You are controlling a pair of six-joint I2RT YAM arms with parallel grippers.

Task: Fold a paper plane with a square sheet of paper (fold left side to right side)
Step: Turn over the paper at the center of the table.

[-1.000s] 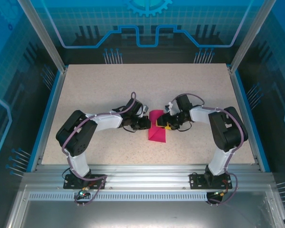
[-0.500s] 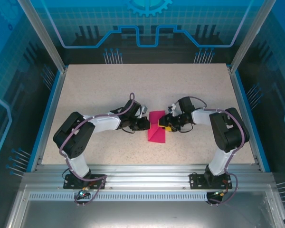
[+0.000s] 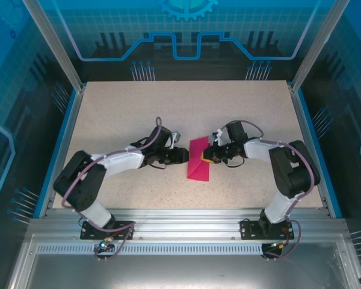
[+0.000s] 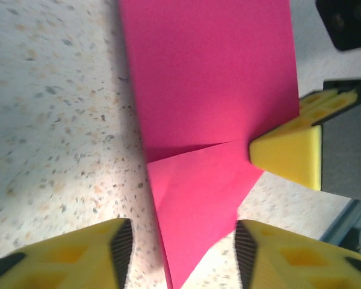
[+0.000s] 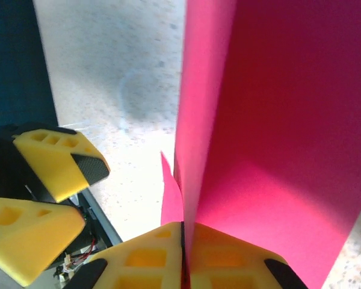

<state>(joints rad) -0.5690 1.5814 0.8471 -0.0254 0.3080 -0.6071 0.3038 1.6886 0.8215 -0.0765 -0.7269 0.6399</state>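
The paper (image 3: 199, 164) sits just below the centre of the overhead view, on the desk (image 3: 120, 114) between the two claws. It looks partly folded. In the left wrist view a slanted crease crosses it, and the part below narrows to a point at the bottom of the frame.

The right claw (image 5: 183, 238) is pressed together on one edge of the paper. In its own wrist view that side stands up off the desk like a wall. The left claw (image 4: 183, 250) is spread, with a finger on either side of the pointed end, and as far as I can tell it grips nothing.

That is what worries me: one small pinch is all that holds the sheet.

- **Sliding:** If the right claw carries its edge across, nothing pins the rest. The whole paper could slide or swivel with it, the edges would miss each other, and the crease would land crooked.
- **Buckling or tearing:** Thin paper lifted from a single spot may sag and pick up a stray wrinkle. A hard tug could tear it at the pinch or pull the existing fold open.
- **Crowding:** The left claw's fingers are very near the point, so a careless closing or nudge might crumple the tip. The two claws are also close enough to knock each other.
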